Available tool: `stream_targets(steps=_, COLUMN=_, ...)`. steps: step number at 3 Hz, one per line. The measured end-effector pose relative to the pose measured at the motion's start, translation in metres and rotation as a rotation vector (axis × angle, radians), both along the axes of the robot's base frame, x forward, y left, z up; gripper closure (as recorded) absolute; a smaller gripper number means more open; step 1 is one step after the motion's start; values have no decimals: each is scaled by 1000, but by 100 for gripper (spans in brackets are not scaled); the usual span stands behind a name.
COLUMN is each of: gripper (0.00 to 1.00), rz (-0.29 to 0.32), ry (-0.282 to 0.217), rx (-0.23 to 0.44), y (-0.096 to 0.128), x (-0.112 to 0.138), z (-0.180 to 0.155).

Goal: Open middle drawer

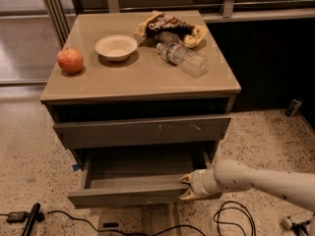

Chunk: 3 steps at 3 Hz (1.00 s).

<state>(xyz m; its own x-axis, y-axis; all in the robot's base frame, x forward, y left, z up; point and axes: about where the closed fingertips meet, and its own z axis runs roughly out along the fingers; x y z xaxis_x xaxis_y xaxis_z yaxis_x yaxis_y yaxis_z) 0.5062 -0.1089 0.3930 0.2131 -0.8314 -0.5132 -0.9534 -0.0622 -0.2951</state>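
Observation:
The middle drawer is a wide, shallow grey-brown drawer with a plain front. It stands pulled out of the cabinet, and its smooth grey inside shows. My gripper comes in from the right on a pale arm. Its yellow-tipped fingers close over the right end of the drawer's front, one above and one below. The front with pale scratch marks sits shut above it.
On the cabinet top lie a red apple, a white bowl, a clear plastic bottle and a chip bag. Black cables lie on the speckled floor below my arm. A dark tool lies at the lower left.

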Motion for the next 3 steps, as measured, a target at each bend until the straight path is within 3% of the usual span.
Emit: stream_targets(steps=3, gripper=100, rz=-22, ry=-2, rx=10, y=-3, x=-18, z=2)
